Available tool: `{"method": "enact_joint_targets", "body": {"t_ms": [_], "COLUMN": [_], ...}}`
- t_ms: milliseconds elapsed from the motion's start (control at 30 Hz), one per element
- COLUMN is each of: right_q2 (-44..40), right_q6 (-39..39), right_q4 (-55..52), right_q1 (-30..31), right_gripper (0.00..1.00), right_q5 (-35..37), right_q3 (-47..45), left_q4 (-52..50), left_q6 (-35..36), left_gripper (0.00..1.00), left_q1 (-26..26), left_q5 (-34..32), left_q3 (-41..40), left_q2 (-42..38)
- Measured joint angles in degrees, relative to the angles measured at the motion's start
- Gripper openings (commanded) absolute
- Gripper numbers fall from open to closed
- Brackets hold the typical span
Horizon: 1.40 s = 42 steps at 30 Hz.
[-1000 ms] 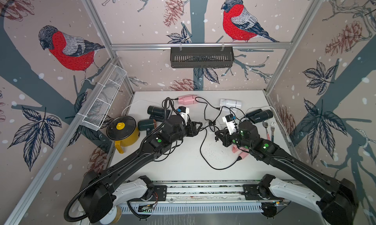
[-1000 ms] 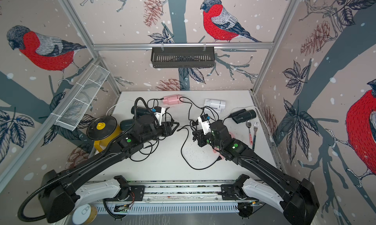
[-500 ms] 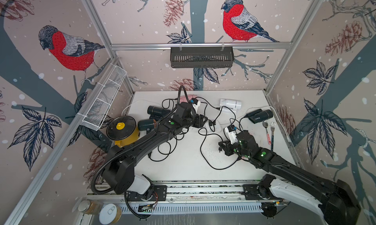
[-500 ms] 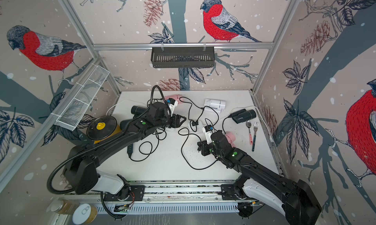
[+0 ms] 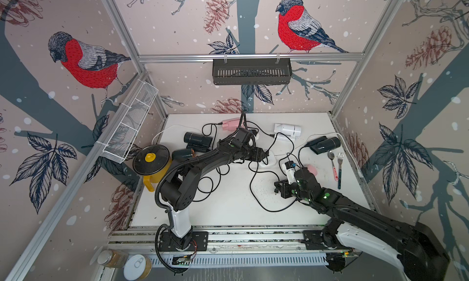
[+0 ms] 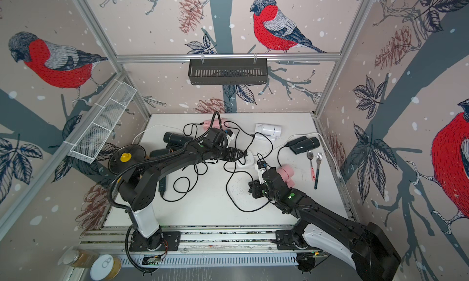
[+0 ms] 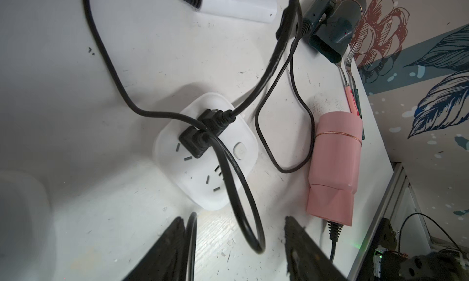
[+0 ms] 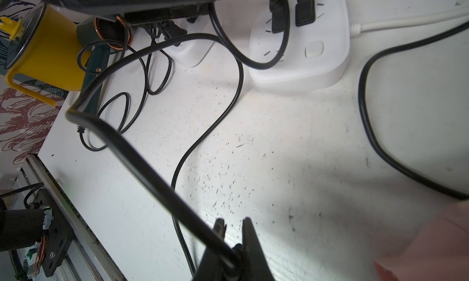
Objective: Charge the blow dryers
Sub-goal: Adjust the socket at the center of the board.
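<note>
Several blow dryers lie round the white table: pink, white, black, dark green with a copper nozzle, black, and pink beside my right wrist. My left gripper stands open just short of the white power strip, which has two black plugs in it. A loose cord loop rises in the air between its fingers. My right gripper, nearer the front, is shut on the plug end of a black cord.
A yellow pot with a black lid stands at the left edge. A spoon and fork lie at the right edge. Tangled cords cover the middle. A second white strip lies under my left arm.
My left arm reached right toward the strip and its jaws opened wider. My right gripper drew back toward the front, still shut on the cord's plug.
</note>
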Motion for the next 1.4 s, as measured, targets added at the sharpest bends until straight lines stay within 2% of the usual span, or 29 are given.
{"method": "enact_joint_targets", "body": {"t_ms": [300,567,933,1400], "right_q2": [0.9,1.01,8.44,22.47], "right_q6": [0.15,-0.44,-6.38,-11.93], "right_q4": [2.58,8.22,18.32,26.1], "right_q1": [0.09,-1.25,-5.77,-5.03], "right_gripper": [0.06,0.06,0.05,0.04], "right_q5": [1.49,4.15,3.13,-3.78], "right_q3": [-1.07,-1.95,-1.03,6.91], "left_q4": [1.81,5.05,9.14,11.47], "left_q6": [-2.99,-6.32,-11.28,-13.49], "left_gripper": [0.66,0.62,0.62,0.62], "left_q1": [-1.86,-1.68,0.55,1.05], "left_q5": [10.1,14.88,16.87,19.1], "left_q3": [1.46,4.96,6.51,9.86], "left_q2": [4.98,6.25,7.69,9.22]}}
